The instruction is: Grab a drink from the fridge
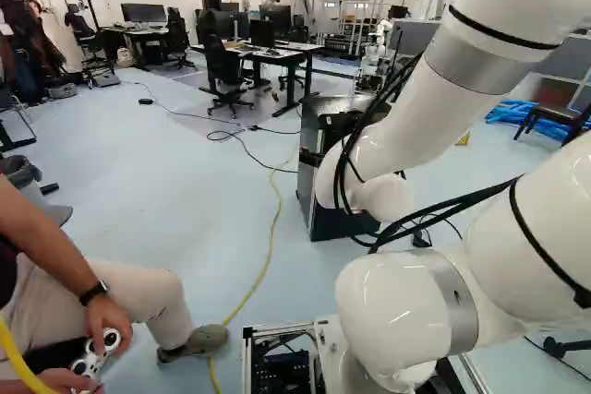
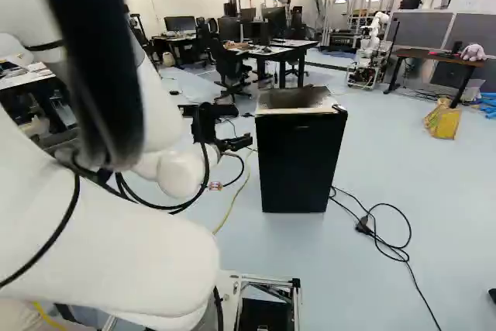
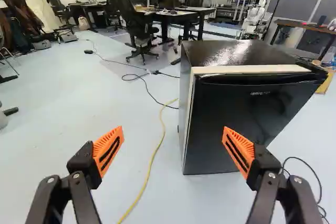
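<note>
Progress: approach stage. The hand is set wide, with nothing between its fingers, and stands apart from the fridge. The fridge stands on the floor ahead of the hand, offset toward one finger. Its door appears closed; a slight gap cannot be ruled out. No drink is visible; it is presumably inside. Remaining steps, as judged: open the door, locate the drink, grip it and withdraw it. Edges: the pale side strip and the top strip outline the door. In the wrist view, one finger overlaps the door face and the other shows against the floor, so correct the offset before advancing, or a fingertip may strike the face. Reserve room in front of the fridge for the door swing; the hinge side cannot be determined. Keep the base off the yellow cable and the black cord beside the fridge.
</note>
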Robot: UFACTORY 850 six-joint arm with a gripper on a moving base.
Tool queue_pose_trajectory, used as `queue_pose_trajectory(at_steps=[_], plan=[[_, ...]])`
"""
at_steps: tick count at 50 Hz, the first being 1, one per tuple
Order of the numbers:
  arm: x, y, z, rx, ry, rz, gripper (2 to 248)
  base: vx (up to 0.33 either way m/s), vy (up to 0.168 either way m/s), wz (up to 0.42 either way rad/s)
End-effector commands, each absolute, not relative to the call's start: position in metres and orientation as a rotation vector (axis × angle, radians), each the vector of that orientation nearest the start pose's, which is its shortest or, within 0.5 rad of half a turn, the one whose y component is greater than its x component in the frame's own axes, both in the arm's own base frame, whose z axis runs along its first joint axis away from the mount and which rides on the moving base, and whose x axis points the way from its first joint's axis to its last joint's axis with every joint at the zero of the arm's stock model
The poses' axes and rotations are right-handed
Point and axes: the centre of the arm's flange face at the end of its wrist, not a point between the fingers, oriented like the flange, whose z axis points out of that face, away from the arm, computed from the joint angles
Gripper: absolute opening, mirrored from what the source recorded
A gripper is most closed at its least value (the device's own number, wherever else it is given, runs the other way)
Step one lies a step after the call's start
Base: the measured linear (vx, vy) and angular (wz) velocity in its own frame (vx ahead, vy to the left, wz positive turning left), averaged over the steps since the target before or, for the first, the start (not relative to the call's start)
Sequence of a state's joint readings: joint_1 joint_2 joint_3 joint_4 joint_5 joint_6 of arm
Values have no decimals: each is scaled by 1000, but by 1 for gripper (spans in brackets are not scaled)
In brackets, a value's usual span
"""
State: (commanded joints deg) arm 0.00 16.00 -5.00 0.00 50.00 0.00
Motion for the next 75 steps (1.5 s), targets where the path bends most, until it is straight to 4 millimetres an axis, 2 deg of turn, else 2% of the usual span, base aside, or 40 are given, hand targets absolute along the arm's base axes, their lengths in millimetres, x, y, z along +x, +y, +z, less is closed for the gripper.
queue_pose_trajectory(at_steps=[63, 75], plan=[[271, 1, 366, -2557, -3, -1824, 247, 39, 1, -3], [278, 3, 369, -2538, 19, -1845, 247, 0, 0, 0]])
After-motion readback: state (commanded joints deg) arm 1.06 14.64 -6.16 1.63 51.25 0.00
